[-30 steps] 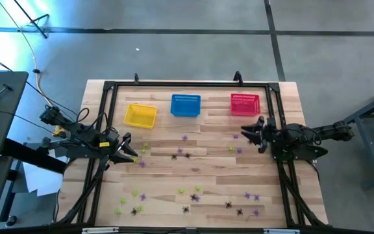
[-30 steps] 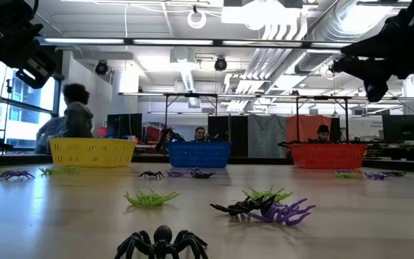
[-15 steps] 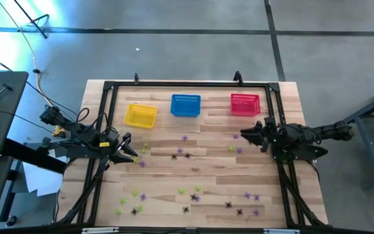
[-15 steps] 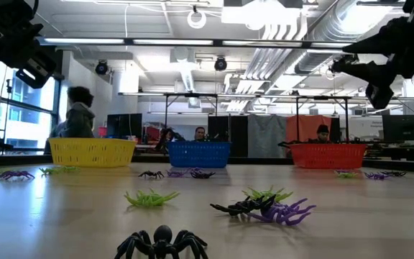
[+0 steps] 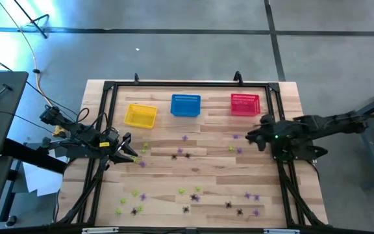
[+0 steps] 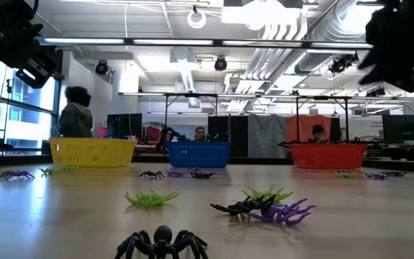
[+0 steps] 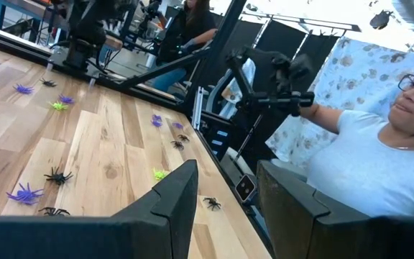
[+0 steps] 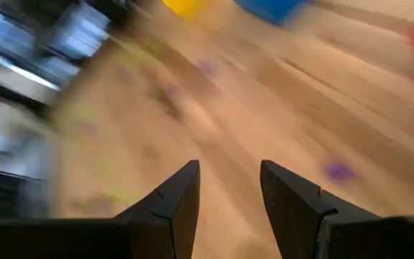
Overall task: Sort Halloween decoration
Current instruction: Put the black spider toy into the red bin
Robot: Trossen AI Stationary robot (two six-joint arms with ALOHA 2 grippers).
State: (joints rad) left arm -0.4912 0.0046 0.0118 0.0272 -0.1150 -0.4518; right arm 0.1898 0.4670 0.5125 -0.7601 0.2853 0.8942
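your right gripper (image 5: 252,138) has its fingers parted and empty, with purple spiders (image 5: 237,136) just ahead of the tips and the rest scattered farther out. your left gripper (image 5: 132,154) waits, fingers apart and empty, yellow-green spiders (image 5: 144,148) just beyond.

Three mesh baskets stand in a row along the far side of the wooden table (image 5: 291,94): yellow basket (image 5: 140,116), blue basket (image 5: 186,105), red basket (image 5: 245,104). A person (image 7: 379,155) in glasses sits beyond the table edge.
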